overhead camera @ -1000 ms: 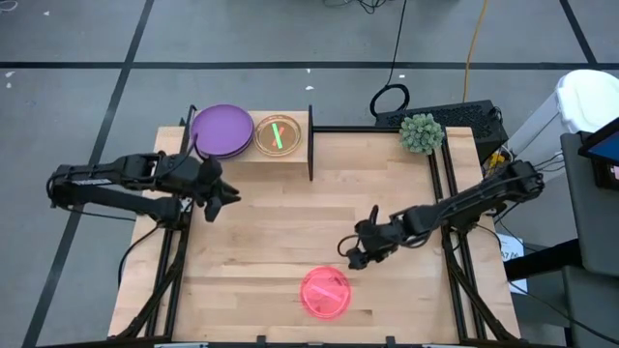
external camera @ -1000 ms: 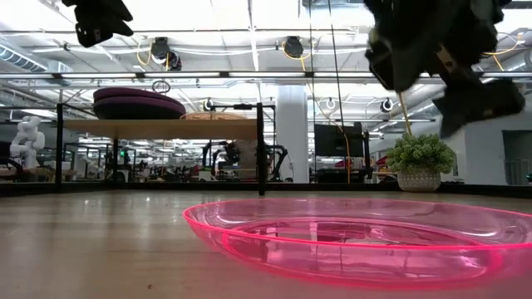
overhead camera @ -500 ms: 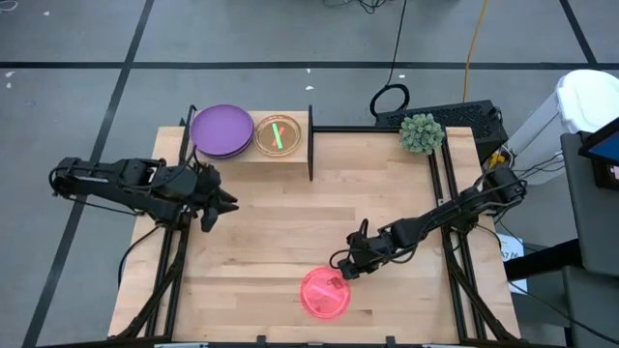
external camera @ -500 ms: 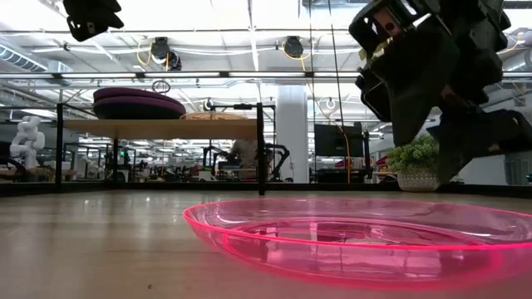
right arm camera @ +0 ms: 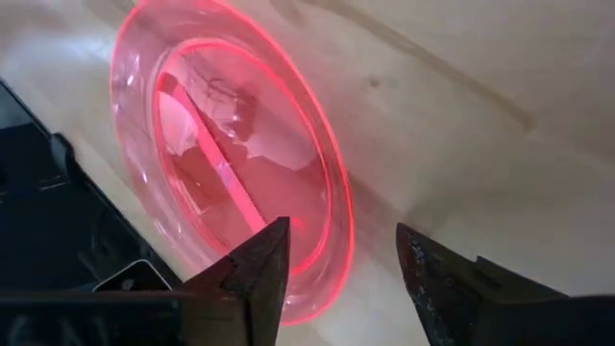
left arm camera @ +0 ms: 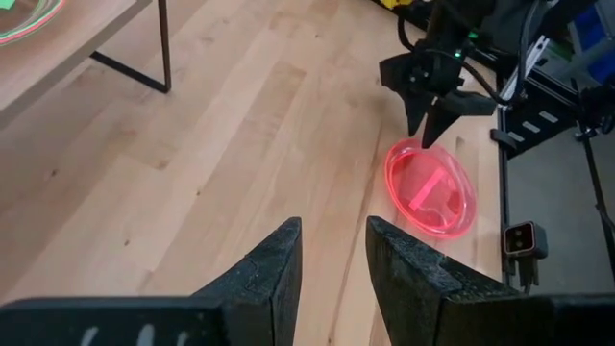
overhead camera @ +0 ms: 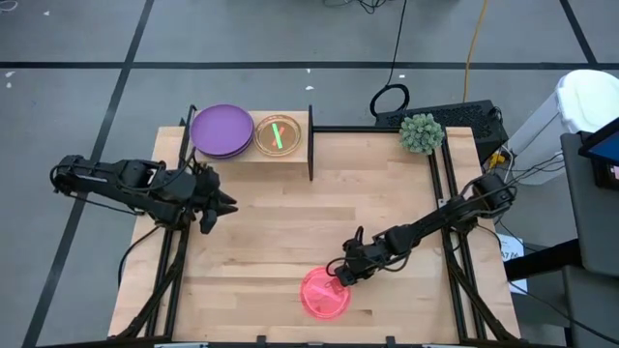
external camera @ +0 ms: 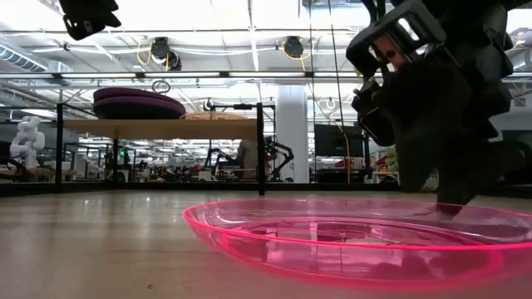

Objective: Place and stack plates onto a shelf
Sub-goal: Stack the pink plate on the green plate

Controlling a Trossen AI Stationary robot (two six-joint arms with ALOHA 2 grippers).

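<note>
Overhead, the shelf at the table's upper left carries the purple plates beside a clear plate with a green strip; only the low view shows a dark plate under the purple. The pink plate lies at lower centre of the table. The right gripper is at its upper-right rim; the right wrist view shows its fingers apart, straddling the rim, gripping nothing. The left gripper, fingers slightly apart and empty, waits at centre left.

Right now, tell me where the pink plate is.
In the high view the pink plate lies on the table near its front edge, slightly right of centre, with the open right gripper straddling its rim.
</note>
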